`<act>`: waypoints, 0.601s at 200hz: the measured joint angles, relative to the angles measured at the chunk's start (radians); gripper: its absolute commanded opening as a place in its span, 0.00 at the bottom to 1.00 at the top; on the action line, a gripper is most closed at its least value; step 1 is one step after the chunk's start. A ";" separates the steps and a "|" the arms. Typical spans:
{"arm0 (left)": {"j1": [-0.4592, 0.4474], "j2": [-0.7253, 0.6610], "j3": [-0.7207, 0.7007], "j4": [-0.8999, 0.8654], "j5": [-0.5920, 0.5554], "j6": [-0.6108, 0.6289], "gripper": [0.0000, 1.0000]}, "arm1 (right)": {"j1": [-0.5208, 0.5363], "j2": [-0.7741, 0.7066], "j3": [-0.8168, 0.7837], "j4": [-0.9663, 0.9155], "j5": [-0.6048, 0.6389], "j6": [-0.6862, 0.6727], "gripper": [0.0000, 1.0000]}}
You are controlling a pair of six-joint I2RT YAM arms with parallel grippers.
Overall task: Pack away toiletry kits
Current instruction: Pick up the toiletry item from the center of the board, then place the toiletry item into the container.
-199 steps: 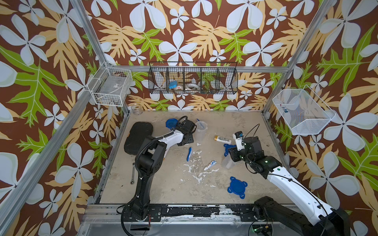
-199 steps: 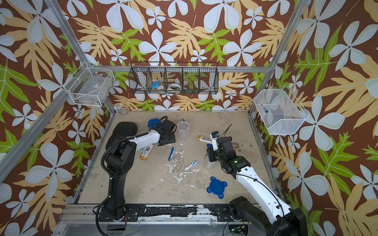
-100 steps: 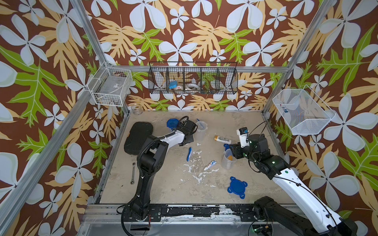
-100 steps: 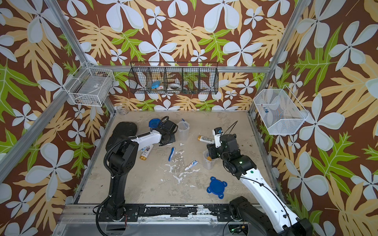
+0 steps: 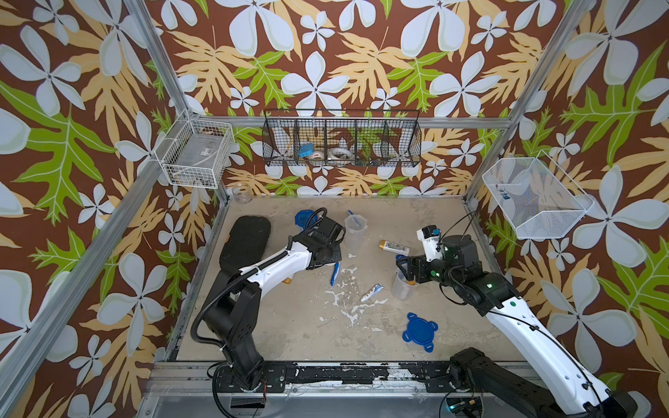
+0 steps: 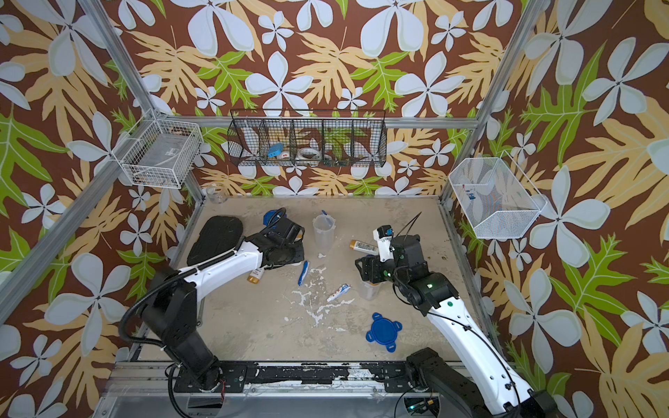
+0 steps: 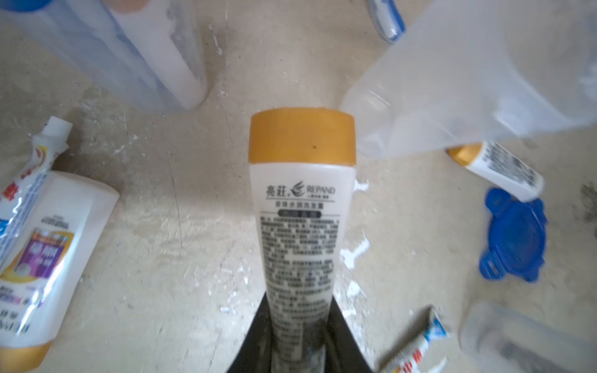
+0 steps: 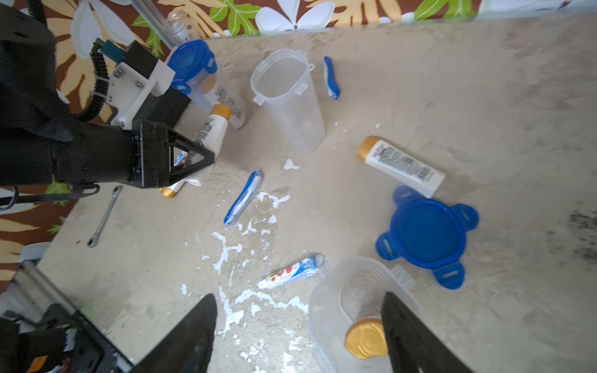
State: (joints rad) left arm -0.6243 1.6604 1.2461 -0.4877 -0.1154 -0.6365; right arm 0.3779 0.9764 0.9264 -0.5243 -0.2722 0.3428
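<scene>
Two pincers show in both top views. The left pincer (image 5: 325,253) sits low over the surface (image 5: 289,325). A lidded cup (image 5: 303,219) is just beside it and an open cup (image 5: 354,231) stands near its other side. A toothbrush (image 5: 335,272) lies close by. The pincer's tips are hidden under its own body here. The right pincer (image 5: 405,269) hangs directly above a third cup (image 5: 400,294). A loose bottle (image 5: 394,247) lies just past this pincer toward the back wall. A tube (image 5: 371,292) lies beside the cup beneath it, and a loose lid (image 5: 420,331) lies well apart on the near side.

From the left wrist, the left pincer (image 7: 300,300) is clamped on a held bottle (image 7: 302,226), whose gold cap points away from the pincer. Beyond the cap, the lidded cup (image 7: 129,48) and the open cup (image 7: 468,80) stand to either side.

From the right wrist, the right pincer (image 8: 297,295) has its fingers (image 8: 407,332) wide apart, gripping nothing. The third cup (image 8: 329,306) stands below, partly under one finger. In it is a packed bottle (image 8: 365,339) with its gold cap turned up toward the pincer. A second lid (image 8: 426,232) lies just past that cup, touching the loose bottle (image 8: 400,168). A wrench (image 8: 105,216) lies far off, near the left pincer.
</scene>
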 measured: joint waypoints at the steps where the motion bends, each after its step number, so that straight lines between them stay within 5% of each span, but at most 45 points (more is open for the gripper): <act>1: -0.002 -0.005 -0.002 0.000 0.001 0.001 0.05 | 0.000 0.004 0.001 0.000 -0.006 0.002 0.81; 71: -0.225 -0.434 -0.253 0.019 0.046 0.137 0.05 | 0.013 0.191 0.069 0.105 -0.359 0.171 0.83; 120: -0.326 -0.491 -0.282 0.078 0.092 0.176 0.07 | 0.119 0.281 0.068 0.193 -0.472 0.223 0.82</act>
State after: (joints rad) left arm -0.9501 1.1694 0.9638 -0.4095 -0.0238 -0.4606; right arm 0.4969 1.2575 0.9939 -0.3317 -0.7444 0.5659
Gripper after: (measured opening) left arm 0.221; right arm 0.823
